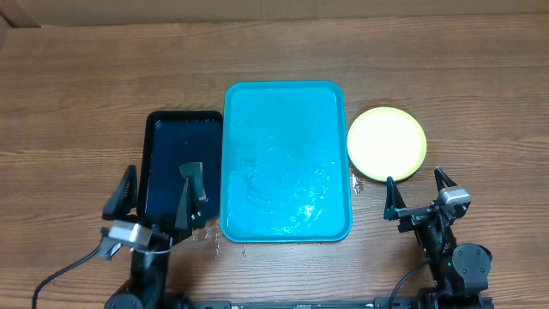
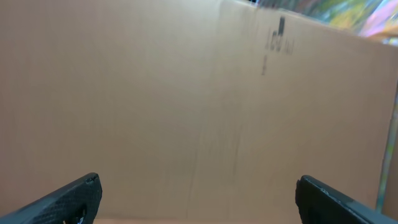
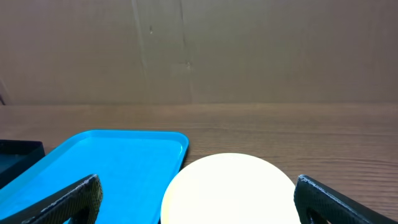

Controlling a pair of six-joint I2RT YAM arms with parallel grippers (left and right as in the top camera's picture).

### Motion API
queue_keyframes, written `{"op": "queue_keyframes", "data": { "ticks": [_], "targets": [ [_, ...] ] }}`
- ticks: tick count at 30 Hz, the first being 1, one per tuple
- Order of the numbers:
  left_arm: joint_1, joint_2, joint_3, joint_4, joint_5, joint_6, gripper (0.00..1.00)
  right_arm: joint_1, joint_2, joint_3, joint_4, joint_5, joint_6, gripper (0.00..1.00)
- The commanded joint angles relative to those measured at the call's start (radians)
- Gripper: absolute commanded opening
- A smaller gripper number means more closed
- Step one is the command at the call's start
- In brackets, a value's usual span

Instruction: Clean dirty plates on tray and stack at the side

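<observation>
The turquoise tray (image 1: 286, 163) lies mid-table, wet, with no plate on it. Just right of it sits a pale yellow-green plate (image 1: 386, 142), a darker edge showing under its near rim; whether more plates lie beneath I cannot tell. My right gripper (image 1: 414, 182) hovers open just nearer than that plate, with nothing between its fingers. In the right wrist view the plate (image 3: 230, 186) fills the space ahead of the open gripper (image 3: 198, 190), with the tray (image 3: 106, 162) to its left. My left gripper (image 1: 159, 184) stands open over a black tray's near end. The left wrist view shows mostly the cardboard wall beyond its open gripper (image 2: 198, 193).
A smaller black tray (image 1: 180, 159) lies against the turquoise tray's left side, and its corner (image 3: 15, 155) shows in the right wrist view. Water drops (image 1: 210, 236) spot the wood near the tray's front left corner. A cardboard wall (image 2: 186, 93) stands behind the table.
</observation>
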Motion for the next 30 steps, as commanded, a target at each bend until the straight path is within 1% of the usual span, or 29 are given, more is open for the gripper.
{"op": "queue_keyframes", "data": {
  "ticks": [1, 7, 10, 15, 22, 24, 30],
  "targets": [
    [-0.009, -0.013, -0.041, 0.010, 0.007, -0.014, 1.00, -0.006, 0.000, -0.010, 0.005, 0.010, 0.004, 1.00],
    [-0.009, -0.013, -0.114, 0.009, -0.015, -0.014, 1.00, -0.006, 0.000, -0.010, 0.005, 0.010, 0.004, 1.00],
    [-0.010, -0.013, -0.114, -0.068, -0.031, -0.002, 1.00, -0.006, 0.000, -0.010, 0.005, 0.010, 0.004, 1.00],
    [-0.010, -0.013, -0.114, -0.174, -0.033, 0.144, 1.00, -0.006, 0.000, -0.010, 0.005, 0.010, 0.004, 1.00],
    [-0.010, -0.013, -0.114, -0.366, -0.029, 0.299, 1.00, -0.006, 0.000, -0.010, 0.005, 0.010, 0.004, 1.00],
    [-0.010, -0.013, -0.114, -0.402, -0.033, 0.324, 1.00, -0.006, 0.000, -0.010, 0.005, 0.010, 0.004, 1.00],
    [-0.010, -0.013, -0.114, -0.402, -0.033, 0.356, 1.00, -0.006, 0.000, -0.010, 0.005, 0.010, 0.004, 1.00]
  ]
}}
